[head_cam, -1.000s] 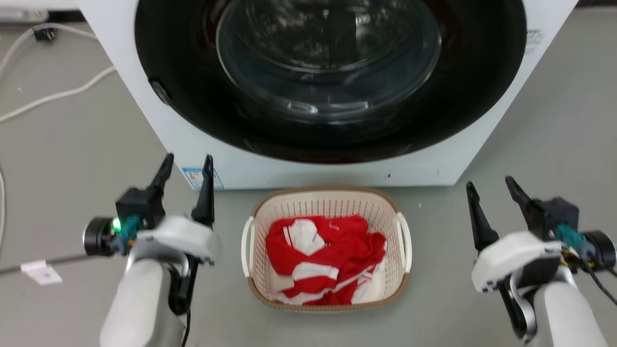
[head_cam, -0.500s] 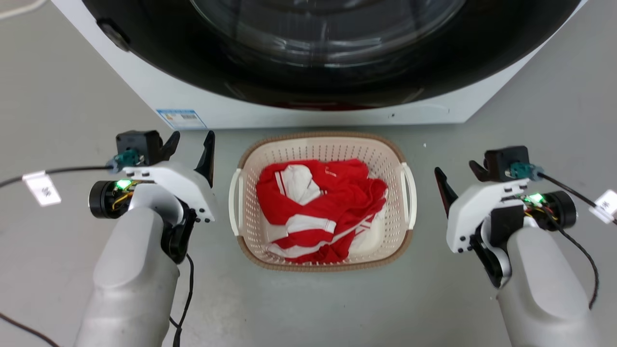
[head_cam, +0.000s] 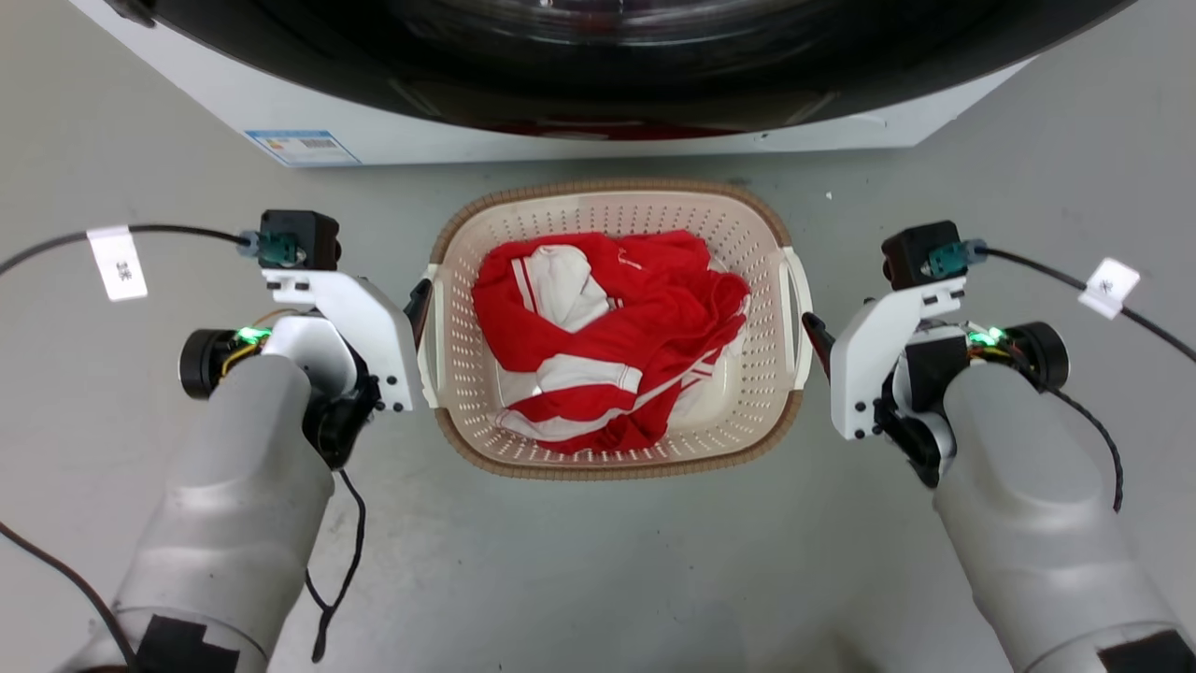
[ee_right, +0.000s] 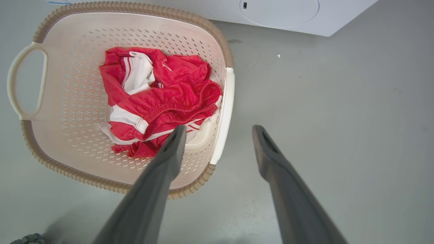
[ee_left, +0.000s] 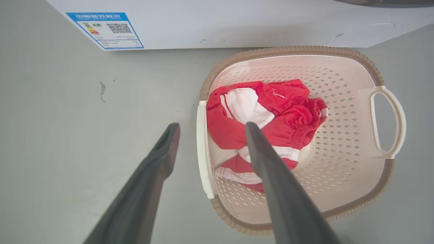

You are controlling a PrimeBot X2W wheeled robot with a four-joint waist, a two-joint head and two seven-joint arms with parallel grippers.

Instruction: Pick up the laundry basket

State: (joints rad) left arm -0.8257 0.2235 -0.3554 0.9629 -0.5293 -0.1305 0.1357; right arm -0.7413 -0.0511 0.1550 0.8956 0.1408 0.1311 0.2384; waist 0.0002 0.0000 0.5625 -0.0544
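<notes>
Grey floor [head_cam: 598, 579], one lot upon it. Left forearm [head_cam: 234, 486] and right forearm [head_cam: 1028, 505]: set low on either side, seemingly for a two-sided lift. Left jaws: wide, one finger [ee_left: 162, 152] outside the white handle [ee_left: 202, 149], the other above the laundry, so astride it but not closed. Right jaws: wide, likewise astride the opposite handle [ee_right: 224, 112]. Laundry basket [head_cam: 747, 234]: resting on the floor between both arms, containing a red-and-white garment [head_cam: 607, 327]. Washer [head_cam: 420, 140]: just behind the basket.

A white front-loading washing machine [head_cam: 486, 140] stands on a smooth grey floor [head_cam: 598, 579], an energy label [head_cam: 301, 147] on its front.
</notes>
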